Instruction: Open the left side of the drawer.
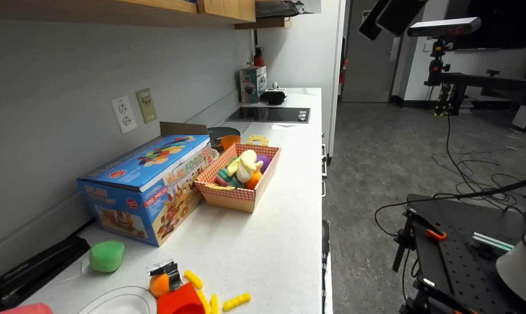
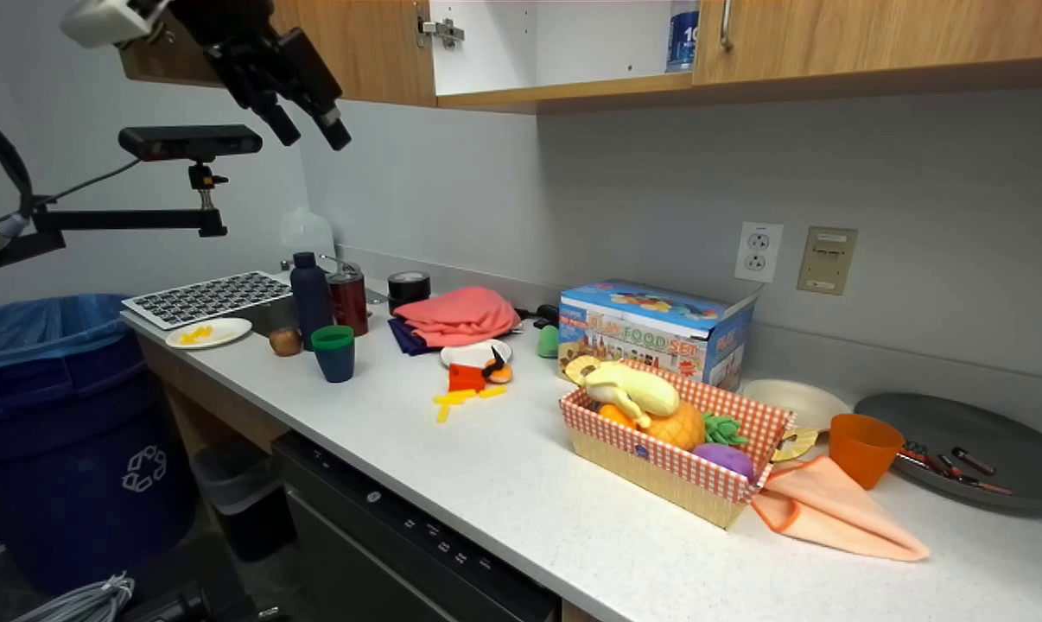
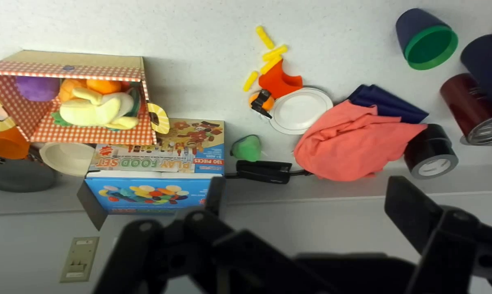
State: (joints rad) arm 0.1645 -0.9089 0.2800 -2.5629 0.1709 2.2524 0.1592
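A wooden wall cupboard [image 2: 564,92] runs above a white table [image 2: 486,458]. From where I stand, facing the wall, its left part is open, showing a white interior [image 2: 581,39] and a bottle [image 2: 683,39]; the right door [image 2: 875,39], with its metal handle [image 2: 726,24], is closed. The black pincer [image 2: 315,139] hangs left of that opening, high over the table, its fingers [image 3: 409,208] slanting downward and spread wide, holding nothing. On the table, a checked basket [image 2: 642,472] of toy fruit [image 2: 676,425] stands just beside a blue play food box [image 2: 633,339]. To their right are an orange cup [image 2: 862,449] and a dark dish [image 2: 970,423]; farther left, a coral cloth [image 2: 460,315] and a navy bottle [image 2: 309,298].
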